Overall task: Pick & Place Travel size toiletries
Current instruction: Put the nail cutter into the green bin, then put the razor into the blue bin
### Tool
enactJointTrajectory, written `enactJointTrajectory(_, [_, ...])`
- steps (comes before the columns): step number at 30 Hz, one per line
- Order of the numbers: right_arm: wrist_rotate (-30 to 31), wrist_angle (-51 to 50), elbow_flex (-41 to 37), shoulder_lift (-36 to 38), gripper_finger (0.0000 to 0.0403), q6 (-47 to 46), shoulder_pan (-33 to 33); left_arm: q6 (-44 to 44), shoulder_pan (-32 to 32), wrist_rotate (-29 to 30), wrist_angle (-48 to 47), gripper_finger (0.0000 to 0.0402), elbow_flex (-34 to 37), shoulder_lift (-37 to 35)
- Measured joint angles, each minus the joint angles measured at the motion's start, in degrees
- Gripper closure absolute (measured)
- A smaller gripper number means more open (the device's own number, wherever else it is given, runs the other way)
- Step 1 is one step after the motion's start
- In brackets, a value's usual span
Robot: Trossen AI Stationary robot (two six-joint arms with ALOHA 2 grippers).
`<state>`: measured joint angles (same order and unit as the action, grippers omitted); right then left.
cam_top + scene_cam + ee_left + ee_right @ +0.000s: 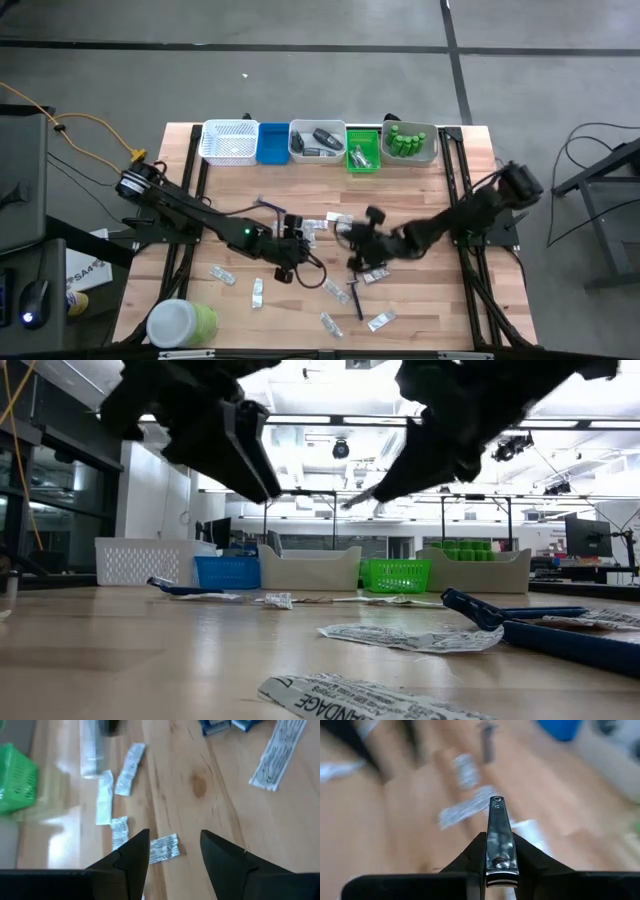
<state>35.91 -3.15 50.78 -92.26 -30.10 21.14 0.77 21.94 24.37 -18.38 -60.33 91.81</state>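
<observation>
Both arms are over the middle of the wooden worktop point(420, 300) and the sachets point(222, 274) lie scattered all around them. The left hand point(172, 857) hangs above the boards with its 2 fingers parted and nothing between them; just past the fingertips point(141, 840) a small printed sachet point(164, 849) lies flat, with more white strips beyond it. The right hand point(497, 847) is closed tight on a shiny metal nail clipper point(498, 840), which juts straight out from between the fingers, 2 rivets showing on its top face. From above, that right hand sits near the worktop's centre, just beside a dark razor point(357, 297) lying on the wood. Down at worktop level, a crumpled sachet in the foreground point(360, 698) reads "BANDAGE" in black capitals; another printed sachet point(412, 637) lies behind it, its text too small to read, and a blue-handled razor point(530, 622) lies to the right of it. Along the far edge stand the bins: a white basket point(229, 141), a blue tray point(272, 143), a grey tray point(317, 142) with dark oval pieces, a green basket point(363, 149), and a grey tray of small green bottles point(408, 139). A big green jar with a white lid point(182, 323) lies at the near left corner.
</observation>
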Motion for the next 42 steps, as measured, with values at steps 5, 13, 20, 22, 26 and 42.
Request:
enactJointTrajectory(5, [2.76, -9.79, 0.02, 6.33, 0.0355, -4.04, -7.74, -1.31, -0.69, 1.78, -5.45, 0.0229, 0.02, -2.54])
enactJointTrajectory(13, [-1.46, -14.66, -0.03, 8.83, 0.0355, -4.21, -24.58, -2.55, -3.29, 3.48, -8.63, 0.0229, -0.03, -3.54])
enactJointTrajectory(20, [-8.07, -12.16, -0.04, 7.55, 0.0355, -0.05, -37.04, -2.77, -5.36, 3.44, -9.67, 0.0229, 0.04, -3.56])
enactJointTrajectory(22, [-9.96, -12.01, -0.04, 7.61, 0.0355, 0.3, -39.84, -2.84, -5.43, 3.44, -9.85, 0.0229, 0.04, -3.56])
enactJointTrajectory(26, [-13.28, -12.05, -0.04, 7.59, 0.0355, 1.16, -44.03, -3.22, -5.47, 3.53, -10.07, 0.0229, 0.04, -3.56])
enactJointTrajectory(42, [-16.7, -6.01, -0.04, 7.44, 0.0318, 3.45, -47.18, -7.05, -5.43, 3.86, -10.09, 0.0229, 0.04, -3.56])
